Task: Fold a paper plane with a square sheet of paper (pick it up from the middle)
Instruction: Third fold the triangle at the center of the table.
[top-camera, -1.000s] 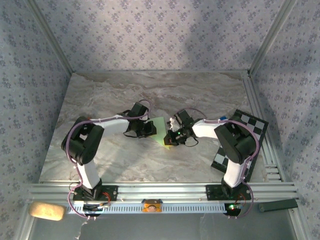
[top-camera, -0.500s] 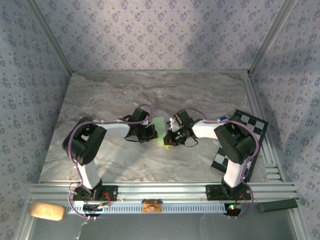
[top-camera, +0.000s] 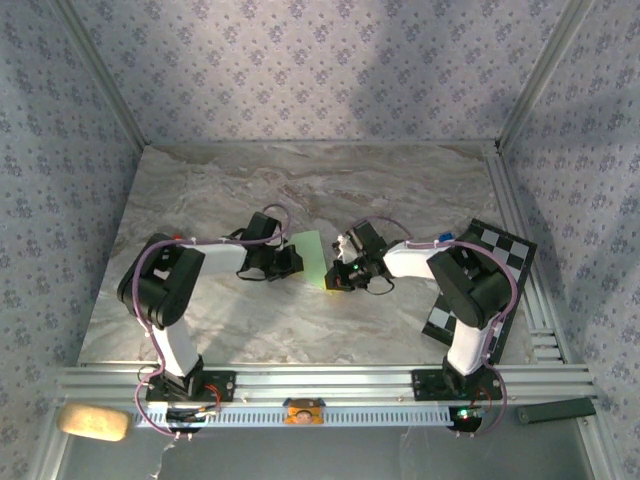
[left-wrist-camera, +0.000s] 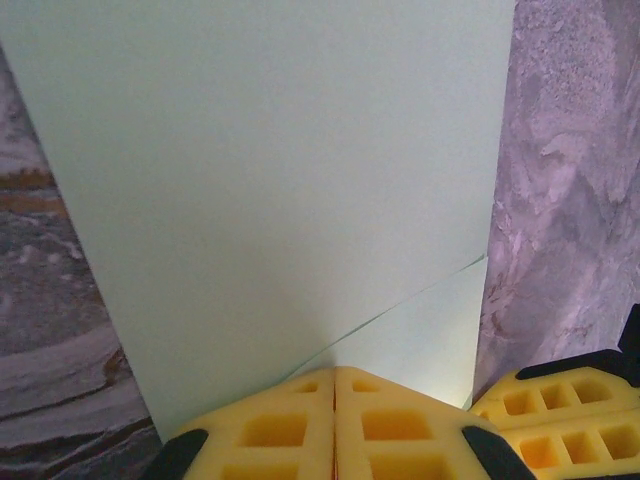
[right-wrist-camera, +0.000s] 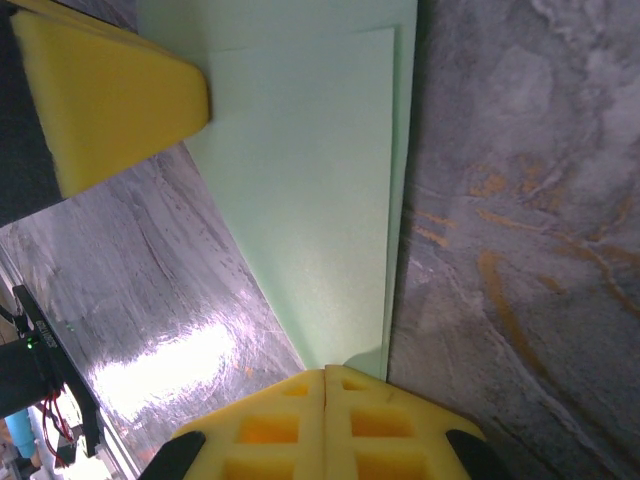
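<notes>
The light green square sheet of paper (top-camera: 314, 258) lies folded on the marble table between my two grippers. In the left wrist view the sheet (left-wrist-camera: 280, 180) shows layers, with a diagonal folded edge running toward my left gripper (left-wrist-camera: 335, 375). That gripper is shut, and its yellow tips rest on the paper's near edge. In the right wrist view the paper (right-wrist-camera: 310, 180) narrows toward my right gripper (right-wrist-camera: 325, 372), which is also shut with its tips at the paper's narrow end. From above, the left gripper (top-camera: 288, 262) is at the paper's left side and the right gripper (top-camera: 336, 277) at its lower right corner.
A black-and-white checkered board (top-camera: 482, 285) lies at the table's right edge under the right arm. A tiny red piece (top-camera: 178, 238) sits near the left arm's elbow. Patterned walls enclose the table on three sides. A beige object (top-camera: 93, 421) lies off the table at the near left.
My left gripper has drawn back to the left, so more of the green paper shows from above. The right gripper has barely moved.
</notes>
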